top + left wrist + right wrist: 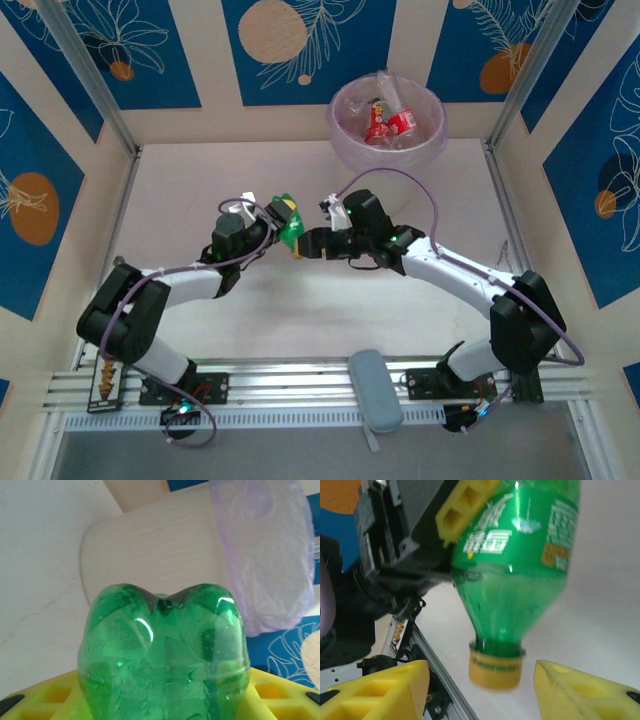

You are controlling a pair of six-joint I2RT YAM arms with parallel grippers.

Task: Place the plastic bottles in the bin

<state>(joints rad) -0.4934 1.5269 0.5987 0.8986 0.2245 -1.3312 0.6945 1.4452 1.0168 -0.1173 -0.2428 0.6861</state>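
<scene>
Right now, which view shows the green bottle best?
Right wrist: the green bottle shows its label, neck and yellow cap. Left wrist gives its base close up; top external, a small green patch mid-table.

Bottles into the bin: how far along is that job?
Done: red-labelled bottles lie in the bin. In hand: the left gripper grips the green bottle, and the right gripper has its open fingers either side of the yellow cap, not touching it. Left: getting that green bottle into the bin.
</scene>
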